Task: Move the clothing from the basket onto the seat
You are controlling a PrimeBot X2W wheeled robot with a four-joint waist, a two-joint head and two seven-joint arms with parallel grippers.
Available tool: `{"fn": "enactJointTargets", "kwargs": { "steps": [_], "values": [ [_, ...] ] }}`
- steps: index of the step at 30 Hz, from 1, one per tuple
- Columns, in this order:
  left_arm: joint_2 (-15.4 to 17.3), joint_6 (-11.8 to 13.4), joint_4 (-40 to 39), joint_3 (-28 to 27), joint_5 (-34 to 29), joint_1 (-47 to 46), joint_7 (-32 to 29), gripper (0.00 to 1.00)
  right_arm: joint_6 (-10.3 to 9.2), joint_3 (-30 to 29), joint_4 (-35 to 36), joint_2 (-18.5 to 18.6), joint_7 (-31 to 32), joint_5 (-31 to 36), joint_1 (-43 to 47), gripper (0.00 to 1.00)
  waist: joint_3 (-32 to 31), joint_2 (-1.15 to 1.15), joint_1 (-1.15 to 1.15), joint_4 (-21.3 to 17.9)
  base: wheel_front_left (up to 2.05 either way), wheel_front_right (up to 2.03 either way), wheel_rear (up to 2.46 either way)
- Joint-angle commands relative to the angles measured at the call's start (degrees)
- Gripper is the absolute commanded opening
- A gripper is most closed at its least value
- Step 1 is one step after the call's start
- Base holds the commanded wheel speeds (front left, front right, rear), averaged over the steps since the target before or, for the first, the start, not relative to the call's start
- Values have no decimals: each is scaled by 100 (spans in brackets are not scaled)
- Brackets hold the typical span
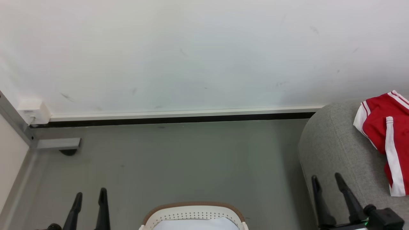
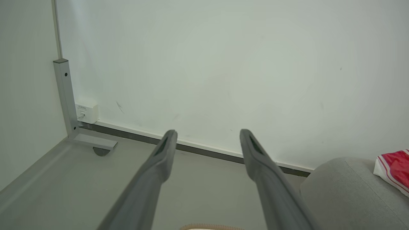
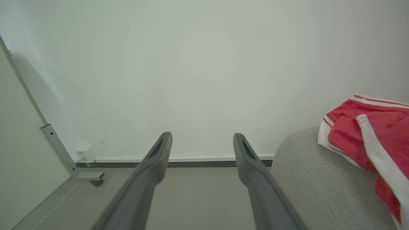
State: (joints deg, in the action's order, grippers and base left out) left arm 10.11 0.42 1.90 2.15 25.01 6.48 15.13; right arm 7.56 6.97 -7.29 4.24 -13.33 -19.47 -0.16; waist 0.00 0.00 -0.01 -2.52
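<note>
Both grippers are released and hold nothing. The left gripper (image 1: 90,192) hangs over the floor (image 1: 191,159) with its two dark fingers parted. The right gripper (image 1: 326,176) hangs over the near edge of the seat (image 1: 332,150), its fingers parted just as wide.

Between the two grippers, nearest the robot, stands the basket (image 1: 191,206) on the floor. Only its far curve is in the head view: brown rim, perforated off-white wall, and something pale inside that is too cut off to identify. No red shows in the part of the basket that can be seen.

The clothing (image 1: 380,127) lies on the seat, beyond the right gripper and to its right, apart from the fingers. It is a rumpled red heap with white stripes, reaching back towards the seat's far edge. The picture's edge cuts it off, so it cannot be told whether it is one garment or more, and no print is readable. One rounded corner of the seat shows; the rest runs out of view.

Farther off, a grey metal foot (image 1: 57,143) and a small white box (image 1: 32,110) sit at the floor's far left corner. A pale skirting strip (image 1: 182,112) runs along the foot of the white wall (image 1: 191,48).

Counted: two grippers, four fingers, one basket, one seat, one red heap.
</note>
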Motion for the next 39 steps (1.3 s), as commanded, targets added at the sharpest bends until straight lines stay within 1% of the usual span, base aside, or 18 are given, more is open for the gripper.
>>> {"fn": "enactJointTargets", "kwargs": {
  "steps": [1, 3, 10, 14, 23, 24, 27, 39],
  "values": [
    [-12, -24, 27, -29, -61, 61, 1, 100, -15, 24, -43, 47, 30, 21, -56, 100, 2, 0, 1, -8, 0, 0, 0],
    [-88, -95, 76, -77, -207, 62, 2, 100, -15, 95, -145, 92, 25, 47, -111, 100, -1, 0, 1, -16, 0, 0, 0],
    [-309, -290, 196, -245, -438, 39, 2, 100, -15, 91, -361, 73, -33, -16, -191, 100, -13, 0, 1, -40, 0, 0, 0],
    [-365, -389, 245, -310, -540, -6, 2, 100, -15, 118, -426, 65, -59, -3, -225, 100, -7, 0, 1, -64, 0, 0, 0],
    [-443, -499, 349, -339, -709, -94, 2, 100, -15, 114, -530, 53, -88, -42, -309, 100, -22, 0, 1, -108, 0, 0, 0],
    [-439, -492, 342, -331, -660, -57, 0, 0, 0, 129, -531, 52, -69, -20, -246, 0, -22, 0, 1, -110, 0, 0, 0],
    [-477, -493, 474, -310, -633, -22, -12, 0, 0, 154, -641, 42, -58, -42, -149, 0, -23, 0, 1, -109, 0, 0, 0],
    [-514, -543, 601, -415, 558, -242, -372, 0, -1, -47, -635, 48, 237, -1260, -227, 0, -19, 0, 1, -74, 0, 0, 0]
  ]
}}
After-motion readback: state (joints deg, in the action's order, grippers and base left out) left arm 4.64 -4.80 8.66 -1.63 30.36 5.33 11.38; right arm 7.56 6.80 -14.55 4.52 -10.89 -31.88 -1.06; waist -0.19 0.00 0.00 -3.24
